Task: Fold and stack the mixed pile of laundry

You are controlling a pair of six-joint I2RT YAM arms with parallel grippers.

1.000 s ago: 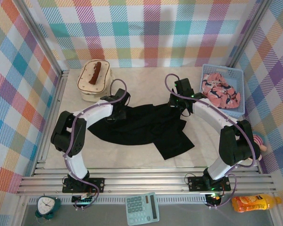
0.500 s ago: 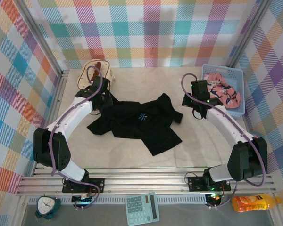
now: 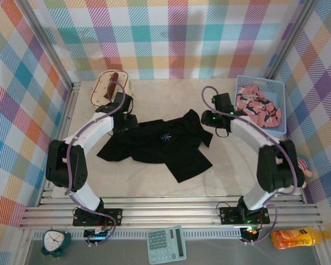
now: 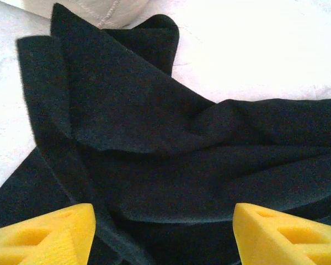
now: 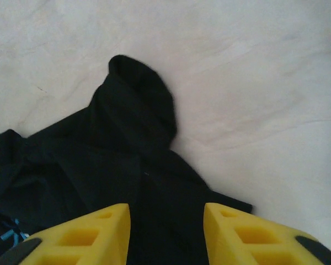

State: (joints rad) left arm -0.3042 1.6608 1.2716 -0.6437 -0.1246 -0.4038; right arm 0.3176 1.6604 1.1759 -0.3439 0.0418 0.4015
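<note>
The black shirt [image 3: 160, 146] lies spread and rumpled across the middle of the table, a small blue logo facing up. My left gripper [image 3: 126, 122] hovers over its left sleeve end, the yellow fingers [image 4: 41, 234] wide apart above folded black cloth [image 4: 154, 138]; it is open. Over the shirt's right sleeve my right gripper [image 3: 209, 119] is also open, its fingers [image 5: 80, 234] apart above the black sleeve tip [image 5: 135, 121]. The pink printed garment [image 3: 258, 108] sits bunched in the light-blue basket [image 3: 282, 105] at the back right.
A cream quilted bag [image 3: 102, 94] with a brown handle stands at the back left, just behind my left gripper, and its edge [image 4: 99, 8] shows in the left wrist view. A clock [image 3: 54, 240], calculator [image 3: 165, 245] and orange bottle [image 3: 298, 238] lie in front of the rail.
A second ago both grippers were well apart at the shirt's top; they moved farther outward, leaving it logo-up. Now both are back over the sleeve ends.
</note>
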